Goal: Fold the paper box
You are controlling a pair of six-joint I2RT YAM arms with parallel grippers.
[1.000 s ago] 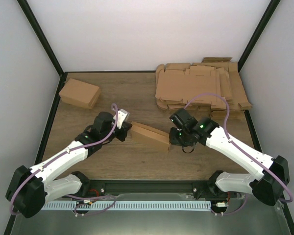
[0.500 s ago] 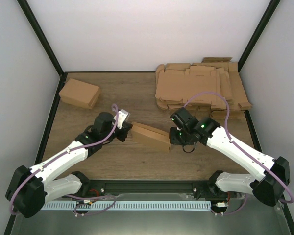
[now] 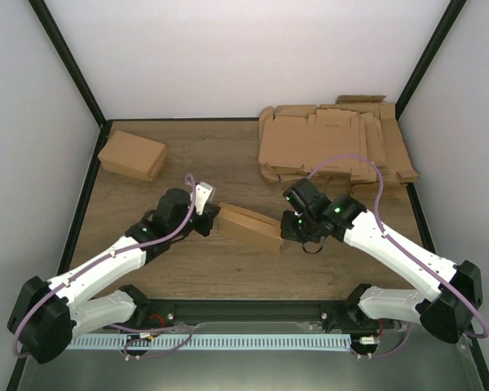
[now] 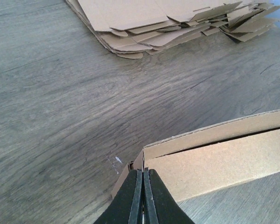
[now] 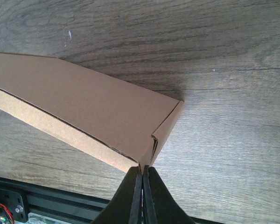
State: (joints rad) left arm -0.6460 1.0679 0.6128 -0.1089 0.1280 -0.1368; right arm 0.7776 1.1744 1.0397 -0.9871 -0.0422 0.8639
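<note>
The paper box (image 3: pixel 249 226), plain brown and shallow, lies slantwise in the middle of the table between my two arms. My left gripper (image 3: pixel 213 218) is at its left end. In the left wrist view the jaws (image 4: pixel 143 173) are pressed together, and the box's corner edge (image 4: pixel 144 156) runs into their tips. My right gripper (image 3: pixel 284 235) is at the box's right end. Its fingertips (image 5: pixel 143 170) are shut on the near corner of the box (image 5: pixel 88 109). The end flap (image 5: pixel 168 126) beside that corner stands folded up.
A thick pile of flat cardboard blanks (image 3: pixel 334 145) fills the back right and also shows in the left wrist view (image 4: pixel 144 21). Another folded brown box (image 3: pixel 132 155) sits at the back left. The black frame rail (image 5: pixel 32 198) runs along the near edge.
My right gripper's jaws have closed onto the box's right corner. The left gripper and the box have barely moved.
</note>
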